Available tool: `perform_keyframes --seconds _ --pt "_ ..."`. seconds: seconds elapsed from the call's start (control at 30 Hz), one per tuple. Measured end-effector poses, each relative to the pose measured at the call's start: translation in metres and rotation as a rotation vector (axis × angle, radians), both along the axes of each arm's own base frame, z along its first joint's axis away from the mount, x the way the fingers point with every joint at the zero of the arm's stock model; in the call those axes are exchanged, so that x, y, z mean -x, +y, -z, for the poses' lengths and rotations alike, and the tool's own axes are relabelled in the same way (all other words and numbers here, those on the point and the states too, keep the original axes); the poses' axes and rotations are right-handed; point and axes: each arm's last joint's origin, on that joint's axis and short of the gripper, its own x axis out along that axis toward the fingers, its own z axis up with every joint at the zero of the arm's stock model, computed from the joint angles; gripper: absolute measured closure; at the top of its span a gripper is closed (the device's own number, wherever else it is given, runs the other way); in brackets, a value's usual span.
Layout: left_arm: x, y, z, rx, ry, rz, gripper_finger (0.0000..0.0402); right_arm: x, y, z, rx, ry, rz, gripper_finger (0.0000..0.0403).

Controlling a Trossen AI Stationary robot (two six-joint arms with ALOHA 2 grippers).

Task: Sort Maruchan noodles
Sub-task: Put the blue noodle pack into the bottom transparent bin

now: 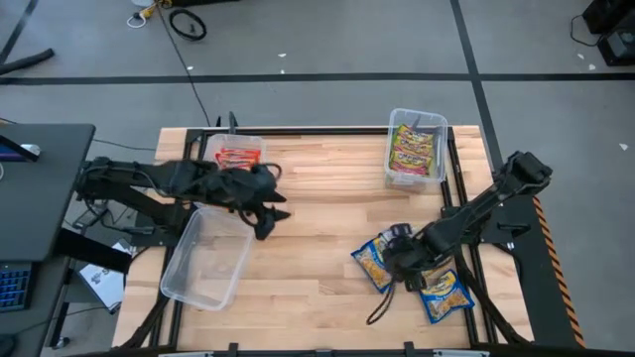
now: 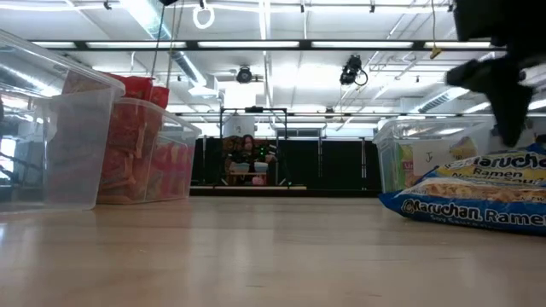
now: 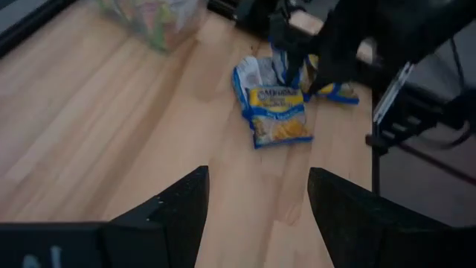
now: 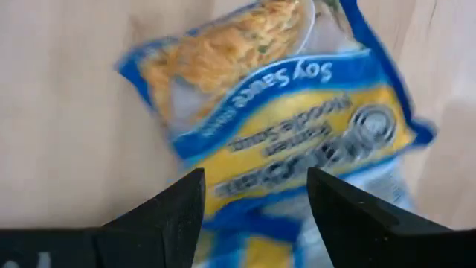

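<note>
Blue-and-yellow noodle packets (image 1: 373, 263) lie in a loose pile on the wooden table (image 1: 317, 188), near the corner on the right arm's side, and everything below is placed off that pile. Right gripper (image 1: 402, 260) sits directly over the pile, fingers spread apart and empty; its wrist view shows the soy sauce packet (image 4: 279, 126) just beyond the two fingertips, nothing pinched. One more blue-and-yellow packet (image 1: 444, 291) lies just past the gripper, toward the table edge. Well away from the pile, toward the far edge, stands a clear bin (image 1: 417, 127) holding pink and green-yellow packets (image 1: 416, 149). Far across the table from the pile, the left gripper (image 1: 266, 210) hangs with fingers spread and empty, above the table between two bins; its wrist view looks across bare wood to the pile (image 3: 275, 112) and the right arm. Beside the left gripper an empty clear bin (image 1: 208, 260) lies on the near side, and a bin of orange-red packets (image 1: 236, 156) sits on the far side. Low view shows the blue packets (image 2: 473, 200) flat on the tabletop.
</note>
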Motion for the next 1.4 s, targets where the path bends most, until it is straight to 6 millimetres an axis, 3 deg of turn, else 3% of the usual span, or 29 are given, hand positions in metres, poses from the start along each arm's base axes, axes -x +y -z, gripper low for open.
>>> perform_keyframes --seconds 0.1,0.2,0.33,0.47,0.6,0.7,0.8,1.07,1.17,1.27,1.4 --pt "-0.016 -0.006 0.009 -0.028 0.004 0.033 0.0171 0.013 -0.003 -0.011 -0.081 -0.039 0.205 0.0163" --pt "-0.03 -0.009 0.02 -0.051 0.032 0.047 0.0171 0.02 -0.012 -0.008 -0.131 -0.046 0.42 0.0163" --pt "-0.048 -0.01 0.03 -0.047 0.031 0.074 0.0171 0.018 -0.024 0.012 -0.21 -0.029 0.643 0.0163" --pt "-0.065 -0.012 0.04 -0.023 0.012 0.121 0.0171 0.008 -0.023 0.035 -0.378 -0.055 0.685 0.0175" --pt "-0.077 -0.013 0.053 -0.058 0.045 0.145 0.017 0.003 -0.024 0.044 -0.381 -0.081 0.689 0.0231" --pt "-0.083 -0.009 0.059 -0.089 0.049 0.162 0.017 0.004 -0.026 0.045 -0.333 -0.098 0.663 0.0311" --pt "-0.086 -0.001 0.06 -0.08 0.04 0.187 0.017 0.002 -0.026 0.036 -0.275 -0.113 0.597 0.0387" --pt "-0.095 0.044 0.062 0.006 0.006 0.187 0.017 -0.025 -0.029 -0.032 0.016 -0.271 0.343 0.0396" --pt "-0.102 0.052 0.059 -0.003 -0.073 0.228 0.0168 -0.038 -0.036 -0.054 0.106 -0.327 0.283 0.0398" --pt "-0.109 0.052 0.062 0.04 -0.105 0.298 0.0154 -0.053 -0.046 -0.063 0.162 -0.338 0.28 0.0399" --pt "-0.12 0.05 0.084 0.044 -0.047 0.348 0.0125 -0.074 -0.058 -0.063 0.196 -0.328 0.279 0.04"
